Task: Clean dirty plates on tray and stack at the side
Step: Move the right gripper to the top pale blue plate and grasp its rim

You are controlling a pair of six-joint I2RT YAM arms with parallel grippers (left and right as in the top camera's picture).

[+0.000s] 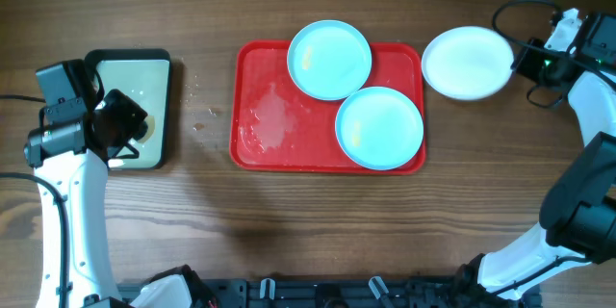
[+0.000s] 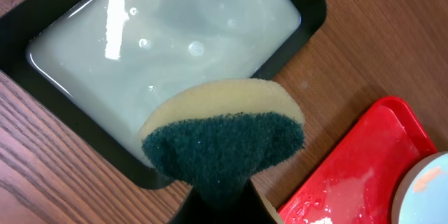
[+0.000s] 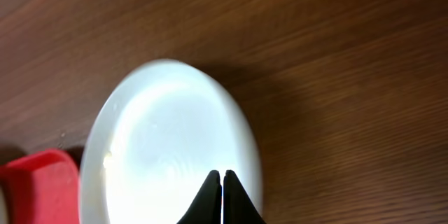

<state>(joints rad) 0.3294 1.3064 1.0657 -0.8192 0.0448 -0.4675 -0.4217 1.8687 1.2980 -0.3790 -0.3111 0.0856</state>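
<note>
The right gripper (image 3: 221,194) has its fingers pinched almost together on the thin rim of the white plate (image 1: 468,62), which is off the red tray (image 1: 265,87), toward the far right corner of the counter (image 1: 289,231). The left gripper (image 2: 218,203) is clamped on a sponge (image 2: 224,140), green side showing. It hangs over the near end of the small tray (image 2: 315,14) of cloudy water by the left edge.

Two turquoise plates sit on the red tray. The far plate (image 1: 329,60) overhangs the tray's far rim, and the near plate (image 1: 379,127) is in its near right corner. Both carry yellowish smears, so they look unwashed.

The main risk is the rim pinch. A hold that narrow on a smooth (possibly wet) plate could let it swing or slip out, and the plate's blurred look in the wrist view suggests it is not settled. A soaked sponge crossing to the red tray may drip on the wood. Scrubbing the far plate where it overhangs could tip it off the rim.
</note>
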